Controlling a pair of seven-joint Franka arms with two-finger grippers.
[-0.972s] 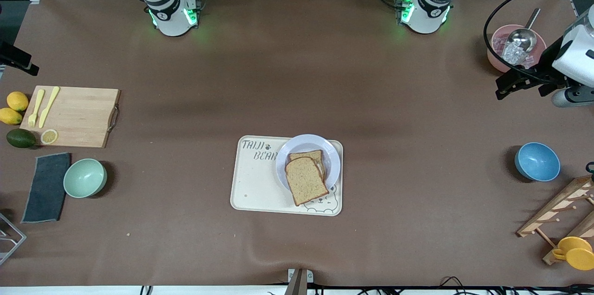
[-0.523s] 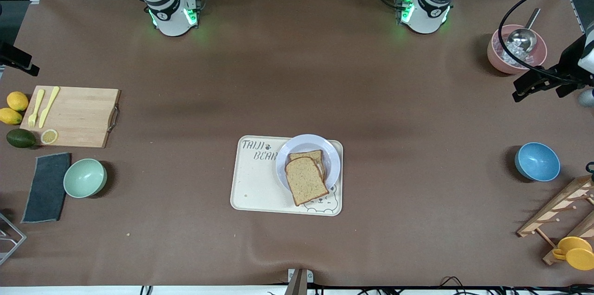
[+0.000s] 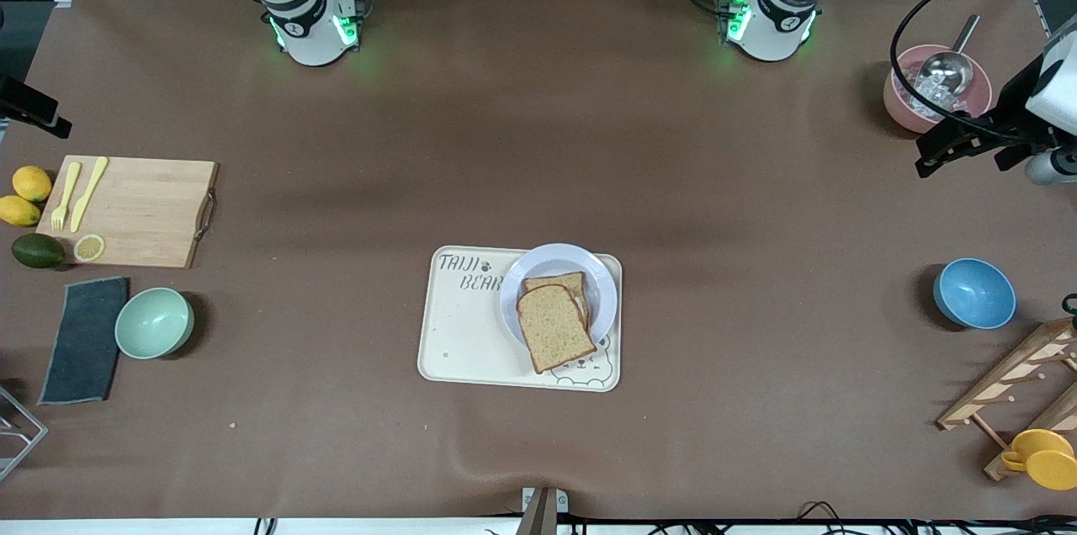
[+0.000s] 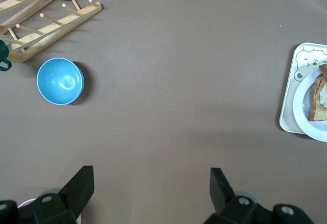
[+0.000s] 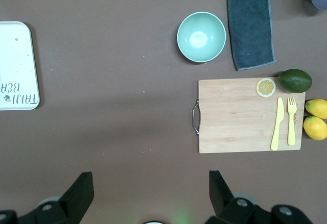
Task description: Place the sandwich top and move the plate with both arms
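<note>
1. Start at the right arm's end of the table: the chopping board [image 3: 135,209] with its yellow cutlery, the lemons, the avocado, the green bowl [image 3: 154,322] and the grey cloth [image 3: 84,339] sit well apart from the tray. They look like bystanders to your task.
2. Your right gripper [image 5: 148,196] hangs high over bare table beside the board, its fingers spread wide and holding nothing; that arm waits.
3. In the middle, the plate [image 3: 599,281] rests on the cream tray [image 3: 463,341]. The sandwich top [image 3: 554,327] lies on the lower slice, skewed and overhanging the plate's rim toward the front camera — placed, I'd judge, but not squared.
4. Your left gripper [image 4: 152,191] hovers beside the pink bowl [image 3: 904,110], fingers apart and empty — you still need both arms at the plate.
</note>
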